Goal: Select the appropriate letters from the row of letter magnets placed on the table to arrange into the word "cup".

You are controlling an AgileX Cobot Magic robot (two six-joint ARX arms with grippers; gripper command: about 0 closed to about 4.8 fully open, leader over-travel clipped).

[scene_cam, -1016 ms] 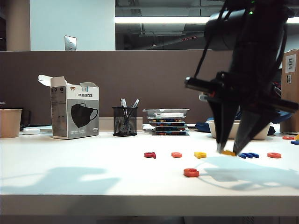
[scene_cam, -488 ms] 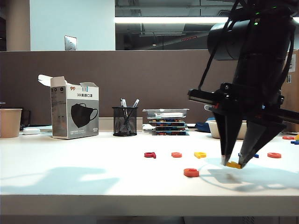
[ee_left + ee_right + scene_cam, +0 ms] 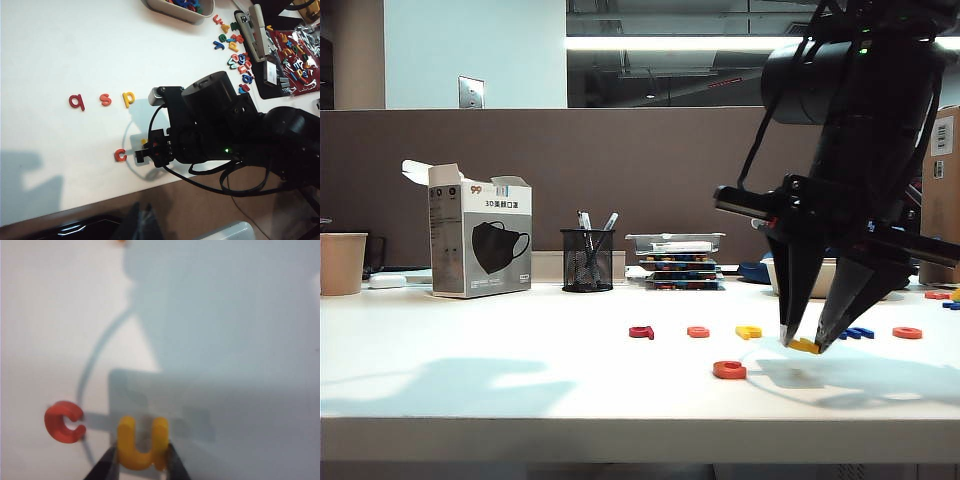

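My right gripper (image 3: 803,345) (image 3: 142,466) is shut on the yellow u (image 3: 142,442) (image 3: 806,346), holding it just above the white table (image 3: 520,400) to the right of the orange c (image 3: 729,370) (image 3: 64,421) (image 3: 120,155). Behind them lies the row of letter magnets: a red q (image 3: 76,102) (image 3: 641,332), an orange s (image 3: 105,100) (image 3: 698,331), the yellow p (image 3: 128,99) (image 3: 748,332), a blue letter (image 3: 857,333) and an orange one (image 3: 907,332). My left gripper (image 3: 142,220) hangs beyond the table's front edge, its dark fingers pressed together, holding nothing.
At the back stand a paper cup (image 3: 342,262), a face-mask box (image 3: 480,240), a mesh pen holder (image 3: 587,260) and stacked trays (image 3: 680,262). A white bowl (image 3: 200,12) and a pile of loose letters (image 3: 232,45) lie at the far right.
The right gripper has kept hold of the yellow u and brought it slightly lower toward the table. The left arm has stayed still.
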